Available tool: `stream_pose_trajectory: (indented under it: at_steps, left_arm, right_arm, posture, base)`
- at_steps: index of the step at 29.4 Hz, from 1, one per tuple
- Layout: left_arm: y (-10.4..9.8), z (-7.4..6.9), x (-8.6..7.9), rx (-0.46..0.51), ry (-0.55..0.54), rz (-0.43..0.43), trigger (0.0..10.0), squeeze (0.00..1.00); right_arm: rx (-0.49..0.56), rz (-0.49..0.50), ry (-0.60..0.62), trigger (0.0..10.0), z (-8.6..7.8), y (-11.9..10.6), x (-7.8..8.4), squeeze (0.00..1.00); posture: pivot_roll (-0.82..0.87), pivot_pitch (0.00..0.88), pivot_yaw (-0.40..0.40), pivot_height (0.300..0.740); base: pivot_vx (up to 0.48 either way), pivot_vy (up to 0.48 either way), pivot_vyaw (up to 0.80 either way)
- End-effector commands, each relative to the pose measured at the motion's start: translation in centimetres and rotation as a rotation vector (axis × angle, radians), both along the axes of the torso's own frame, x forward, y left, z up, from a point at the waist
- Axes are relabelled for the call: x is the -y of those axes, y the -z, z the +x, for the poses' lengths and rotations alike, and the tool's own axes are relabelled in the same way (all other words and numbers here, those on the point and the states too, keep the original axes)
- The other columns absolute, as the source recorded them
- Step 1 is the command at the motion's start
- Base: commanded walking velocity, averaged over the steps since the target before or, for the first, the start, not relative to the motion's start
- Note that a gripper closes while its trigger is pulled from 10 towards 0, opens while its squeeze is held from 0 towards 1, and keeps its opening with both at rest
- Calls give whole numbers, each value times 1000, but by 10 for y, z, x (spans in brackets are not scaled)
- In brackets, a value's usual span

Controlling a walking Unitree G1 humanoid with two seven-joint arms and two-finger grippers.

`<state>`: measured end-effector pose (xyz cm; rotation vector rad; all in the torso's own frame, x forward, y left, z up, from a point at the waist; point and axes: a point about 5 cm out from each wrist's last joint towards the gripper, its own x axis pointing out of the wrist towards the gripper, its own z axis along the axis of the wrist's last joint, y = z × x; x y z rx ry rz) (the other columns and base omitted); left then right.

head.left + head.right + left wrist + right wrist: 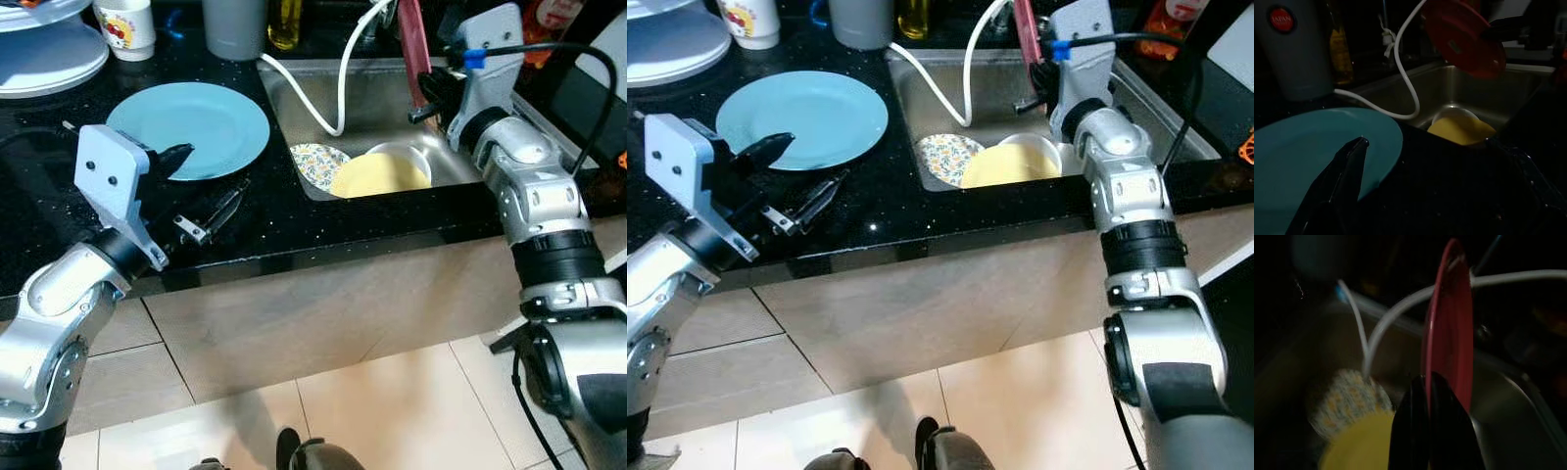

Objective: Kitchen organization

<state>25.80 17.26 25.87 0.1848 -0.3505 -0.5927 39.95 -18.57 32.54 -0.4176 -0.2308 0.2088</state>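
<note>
Red plate (1449,328): held on edge above the sink, in the upper middle of the head views, its rim pinched from below.
Right gripper (1431,396): its two black fingers are pressed together on the red plate's lower edge; the arm reaches in from the right side of the frame, over the basin.
Sink (294,108): steel basin sunk into the dark counter, upper centre of the frame.
Yellow plate (380,176): lying in the sink at its front, with a white bowl (404,153) just behind it, touching or overlapping, hard to tell which.
Patterned plate (318,164): small, flowery, in the sink just left of the yellow plate, partly under it.
White hose (338,88): curves down from the top of the frame into the basin and back up over its left rim.
Blue plate (196,122): flat on the black counter (294,220), left of the sink.
Left gripper (1425,161): at the lower left, fingers spread wide apart, holding nothing; one fingertip lies over the blue plate's near edge.
Upper left: a printed mug (125,24) and a grey tumbler (235,24) at the back of the counter.
</note>
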Motion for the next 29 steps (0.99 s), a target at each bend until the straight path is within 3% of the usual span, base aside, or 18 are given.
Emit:
stream_pose_trajectory:
  at_steps: [1,9,13,16,25,26,27,28,29]
  left_arm:
    - [2,-4,4,-17,22,-6,10000,0]
    - [9,-11,8,-56,42,-9,10000,0]
    - [11,-14,10,-81,58,-7,10000,0]
    - [12,-14,10,-92,63,-5,10000,0]
    - [10,-20,14,-104,81,-1,10000,0]
    - [9,-20,13,-104,79,0,10000,0]
    - [9,-20,12,-104,77,1,10000,0]
    - [9,-20,12,-104,77,1,10000,0]
    - [7,-20,12,-101,75,3,10000,0]
  right_arm:
    - [-50,-65,33,10000,3,0,5,0]
    - [-197,-253,93,10000,14,-8,15,0]
    - [-286,-423,65,10000,18,6,6,0]
    - [-316,-497,47,10000,20,13,-2,0]
    - [-320,-512,68,10000,27,35,-27,0]
    - [-314,-490,66,10000,28,37,-32,59]
    - [-309,-481,68,10000,28,38,-35,812]
    - [-309,-481,68,10000,28,38,-35,812]
    - [-309,-479,70,10000,29,40,-38,1000]
  posture:
    - [99,189,-101,740]
    - [71,242,-114,740]
    - [60,274,-121,740]
    - [53,289,-121,740]
    - [58,314,-118,740]
    - [66,316,-117,740]
    - [66,316,-117,740]
    - [66,316,-117,740]
    - [75,315,-116,740]
  base:
    - [0,0,0]
    - [0,0,0]
    - [0,0,0]
    - [0,0,0]
    - [0,0,0]
    - [0,0,0]
    - [0,0,0]
    - [0,0,0]
    - [0,0,0]
